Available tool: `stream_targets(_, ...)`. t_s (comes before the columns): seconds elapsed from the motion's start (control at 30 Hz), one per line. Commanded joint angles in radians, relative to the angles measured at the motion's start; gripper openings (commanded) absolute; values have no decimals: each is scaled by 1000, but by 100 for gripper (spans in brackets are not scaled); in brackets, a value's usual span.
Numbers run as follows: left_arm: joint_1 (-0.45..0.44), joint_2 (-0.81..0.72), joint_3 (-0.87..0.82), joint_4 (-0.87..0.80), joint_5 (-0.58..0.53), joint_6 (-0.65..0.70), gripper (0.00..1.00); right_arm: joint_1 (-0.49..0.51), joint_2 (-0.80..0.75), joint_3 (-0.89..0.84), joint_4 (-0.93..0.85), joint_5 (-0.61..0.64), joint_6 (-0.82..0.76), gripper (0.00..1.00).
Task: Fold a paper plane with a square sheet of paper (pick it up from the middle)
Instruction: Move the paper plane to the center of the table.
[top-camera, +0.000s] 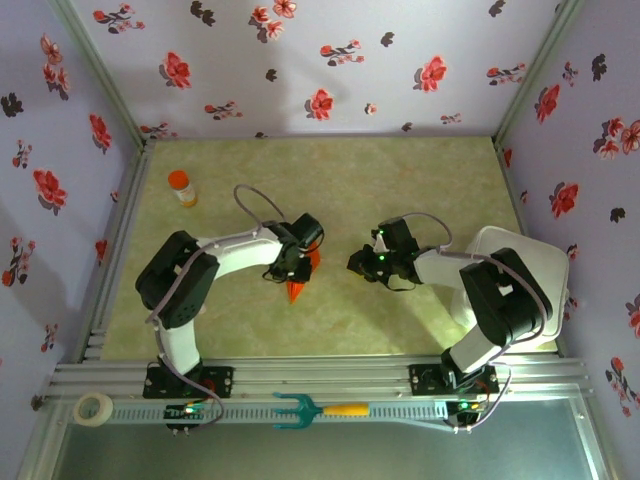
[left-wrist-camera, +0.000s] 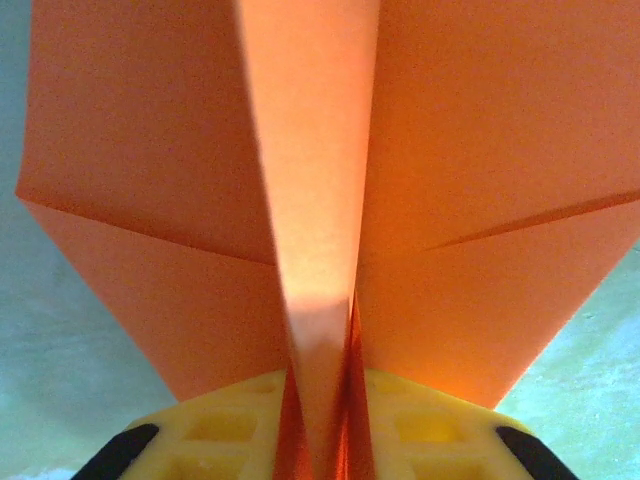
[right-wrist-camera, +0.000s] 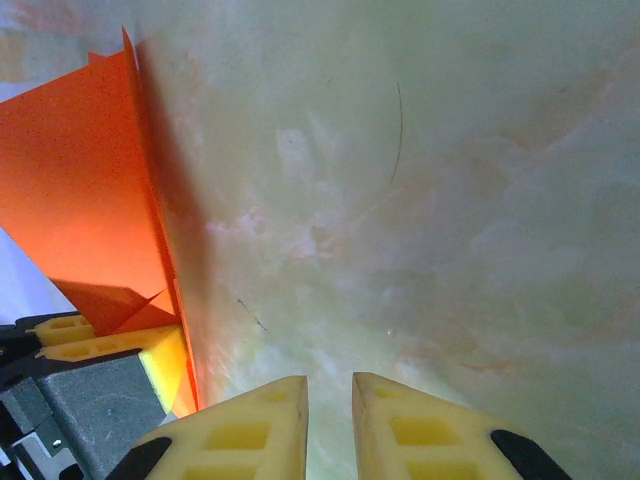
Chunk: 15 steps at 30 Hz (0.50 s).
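The left claw (left-wrist-camera: 320, 425) straddles the centre keel of the paper plane (left-wrist-camera: 180, 180), its pads close on both sides; I cannot tell whether they clamp it. The plane's long axis runs outward from this claw, and its nose seemingly points toward the near edge of the worktop (right-wrist-camera: 450, 200). The right claw (right-wrist-camera: 328, 395), barely parted and empty, sits right of the plane, apart.

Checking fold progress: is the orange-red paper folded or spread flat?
Folded. The thin orange-red paper has a raised centre ridge with creased wings either side; from above it tapers to a point.
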<state>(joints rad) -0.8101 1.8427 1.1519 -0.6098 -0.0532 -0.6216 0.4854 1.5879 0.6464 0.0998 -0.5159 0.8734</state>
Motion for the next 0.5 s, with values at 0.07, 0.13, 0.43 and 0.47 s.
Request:
stream_targets(0.07, -21, 61, -8, 7, -58, -46, 25, 4, 11, 15, 10, 2, 4, 20)
stream_targets(0.13, -27, 69, -8, 9, -73, -67, 26, 4, 9, 14, 10, 3, 3, 20)
stream_targets(0.43, -54, 99, 10, 21, -112, -209, 35, 3, -13, 22, -16, 13, -16, 20)
stream_targets(0.47, -56, 106, 17, 17, -115, -222, 36, 2, -15, 21, -18, 13, -17, 20)
